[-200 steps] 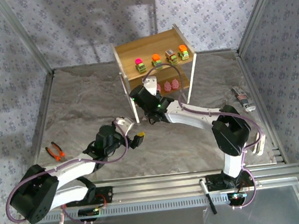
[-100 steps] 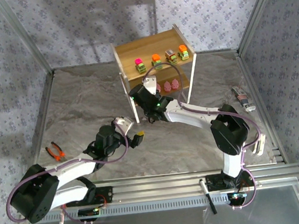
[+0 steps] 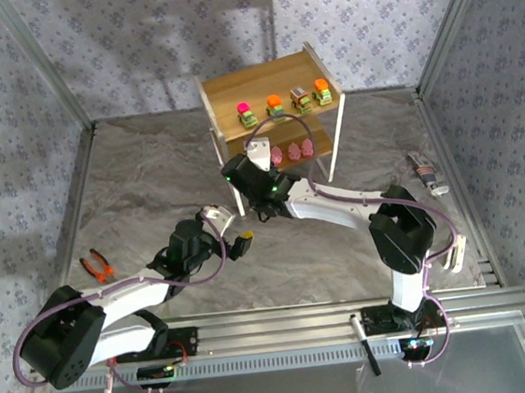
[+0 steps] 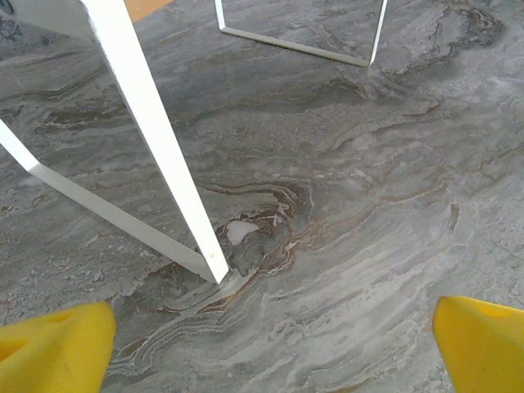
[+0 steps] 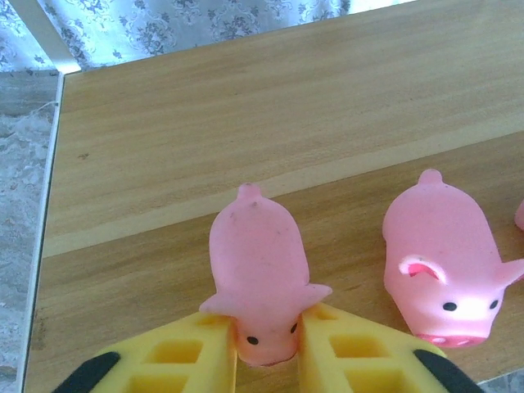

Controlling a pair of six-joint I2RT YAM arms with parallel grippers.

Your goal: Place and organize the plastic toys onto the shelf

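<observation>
The shelf (image 3: 260,79) stands at the back of the table. Several little cars (image 3: 276,106) line its top tier. Pink figures (image 3: 292,150) sit on the lower tier. My right gripper (image 3: 259,152) reaches into that lower tier from the front. In the right wrist view its yellow fingers (image 5: 172,360) press both sides of a pink pig's (image 5: 258,254) snout, and the pig rests on the wooden board (image 5: 246,106). A second pig (image 5: 442,262) stands just to its right. My left gripper (image 4: 270,344) hovers open over bare table beside the shelf's white leg (image 4: 155,139).
Orange-handled pliers (image 3: 96,266) lie at the table's left. A small tool (image 3: 425,174) lies by the right wall. The shelf's white frame (image 3: 234,195) stands between the two grippers. Metal rails run along the near edge.
The right wrist has shifted a little to the left at the lower tier, with the pig between its fingers. The left arm has not moved.
</observation>
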